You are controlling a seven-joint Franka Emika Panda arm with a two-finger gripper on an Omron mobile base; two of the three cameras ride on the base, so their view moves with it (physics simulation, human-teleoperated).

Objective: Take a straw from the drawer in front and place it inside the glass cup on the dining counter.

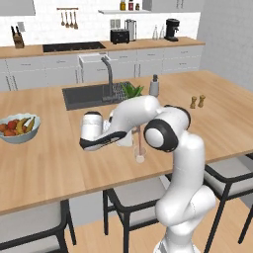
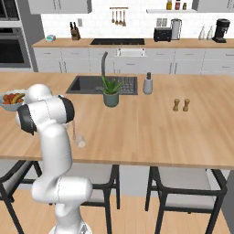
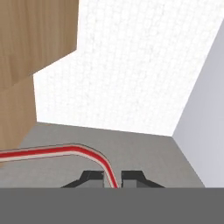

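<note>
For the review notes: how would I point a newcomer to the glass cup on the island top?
Start at the big light-wood dining counter with the dark inset sink. Go to its near edge, by the robot's white arm: the glass cup stands there, a thin straw rising from it. Unlike the grey plant pot, it is clear and colourless.

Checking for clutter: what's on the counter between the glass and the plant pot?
Nothing. In the right base view, the counter between the glass and the plant pot is bare wood.
</note>
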